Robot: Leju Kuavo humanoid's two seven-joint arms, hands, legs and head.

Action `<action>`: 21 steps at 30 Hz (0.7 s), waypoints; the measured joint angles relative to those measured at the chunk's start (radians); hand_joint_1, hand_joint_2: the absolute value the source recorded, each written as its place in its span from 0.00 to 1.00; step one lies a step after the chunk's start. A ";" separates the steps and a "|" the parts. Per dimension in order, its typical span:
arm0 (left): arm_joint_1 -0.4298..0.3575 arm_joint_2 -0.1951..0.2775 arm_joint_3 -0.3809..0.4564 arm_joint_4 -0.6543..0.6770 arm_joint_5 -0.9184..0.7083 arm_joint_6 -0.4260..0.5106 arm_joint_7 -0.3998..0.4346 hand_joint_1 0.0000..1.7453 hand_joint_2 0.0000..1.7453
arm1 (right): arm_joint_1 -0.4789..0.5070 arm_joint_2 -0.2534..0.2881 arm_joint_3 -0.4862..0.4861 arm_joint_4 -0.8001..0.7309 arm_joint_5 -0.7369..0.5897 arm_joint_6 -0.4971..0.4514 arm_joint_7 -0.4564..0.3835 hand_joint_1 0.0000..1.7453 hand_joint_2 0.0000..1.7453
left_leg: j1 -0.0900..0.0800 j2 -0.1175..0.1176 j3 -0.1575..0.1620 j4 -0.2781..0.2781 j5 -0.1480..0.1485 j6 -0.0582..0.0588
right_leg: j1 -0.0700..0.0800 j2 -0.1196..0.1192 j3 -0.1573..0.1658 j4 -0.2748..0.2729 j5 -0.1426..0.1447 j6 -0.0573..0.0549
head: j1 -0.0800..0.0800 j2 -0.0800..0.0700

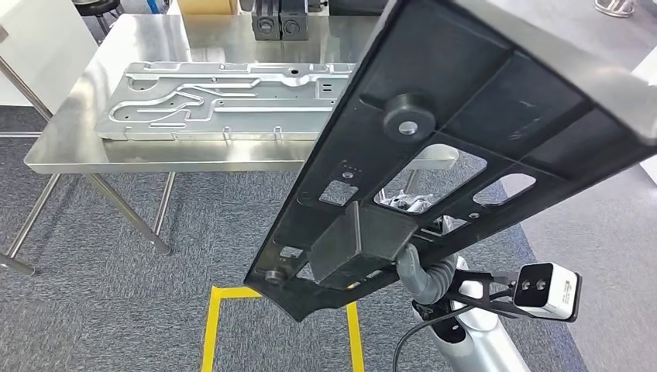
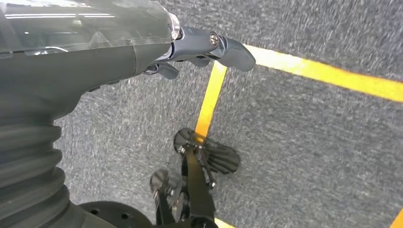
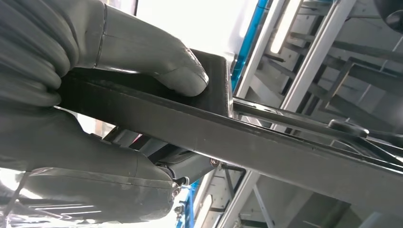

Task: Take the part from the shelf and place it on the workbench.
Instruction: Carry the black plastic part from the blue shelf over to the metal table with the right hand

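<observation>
At six o'clock in the head view, yellow tape marks the grey carpet. Just above, the right hand clamps the near end of the black panel, thumb pressed on its box-shaped block. The panel rises tilted toward one o'clock, ribbed, with cutouts and a round boss, hiding part of the steel table behind. A silver stamped plate lies on that table at eleven o'clock. The left hand hangs over carpet, fingers loose, holding nothing.
</observation>
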 joint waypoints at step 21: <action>0.001 0.001 0.000 0.000 0.000 0.000 0.001 0.00 1.00 | 0.017 0.006 -0.001 -0.013 0.010 -0.009 0.004 1.00 1.00 | 0.008 0.002 -0.038 0.025 0.038 -0.055 | 0.008 0.004 0.186 -0.297 0.095 -0.038 | 0.000 0.000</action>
